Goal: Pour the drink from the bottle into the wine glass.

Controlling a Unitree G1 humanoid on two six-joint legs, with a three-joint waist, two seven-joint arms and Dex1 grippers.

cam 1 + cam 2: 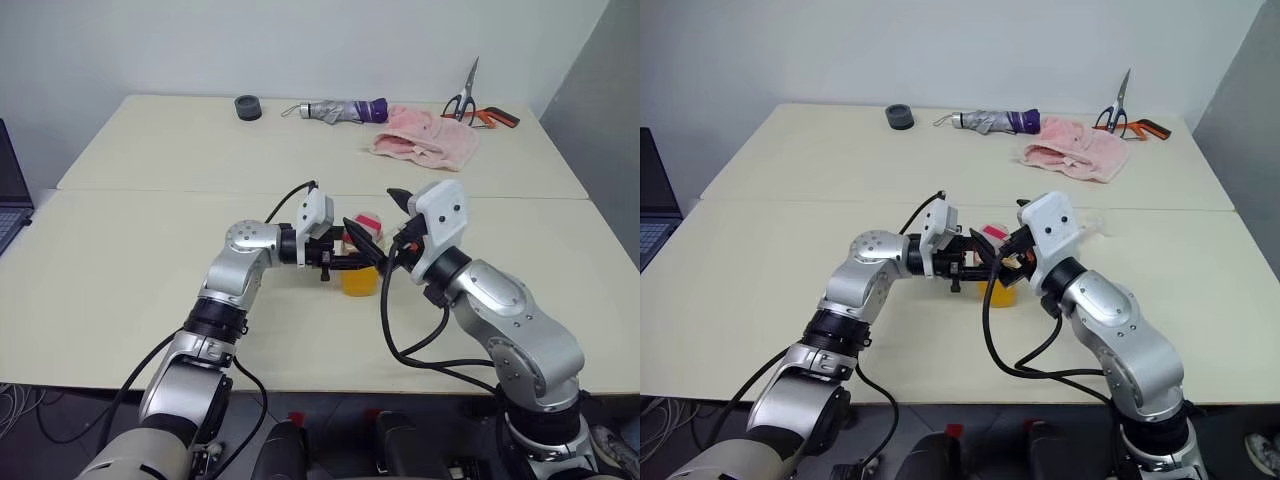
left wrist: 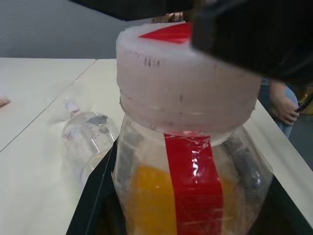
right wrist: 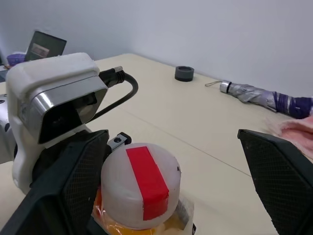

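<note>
The left gripper (image 1: pixel 352 256) is clamped on the bottle (image 2: pixel 190 191), upright over the table (image 1: pixel 120 270) with its cap (image 3: pixel 139 191) on. The right gripper (image 3: pixel 171 171) stands wide apart, straddling the cap and holding nothing. Best close squarely on the cap and twist — bottle kept level so the drink (image 1: pixel 360 280) stays put. The wine glass (image 2: pixel 88 142) lies tipped just behind — it wants righting.

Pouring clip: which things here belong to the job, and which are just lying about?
Job: bottle with orange drink, cap on, held by left pincer; right pincer open around cap; wine glass lying beside.

Lying about: umbrella, pink cloth, scissors, tape roll, laptop.
</note>
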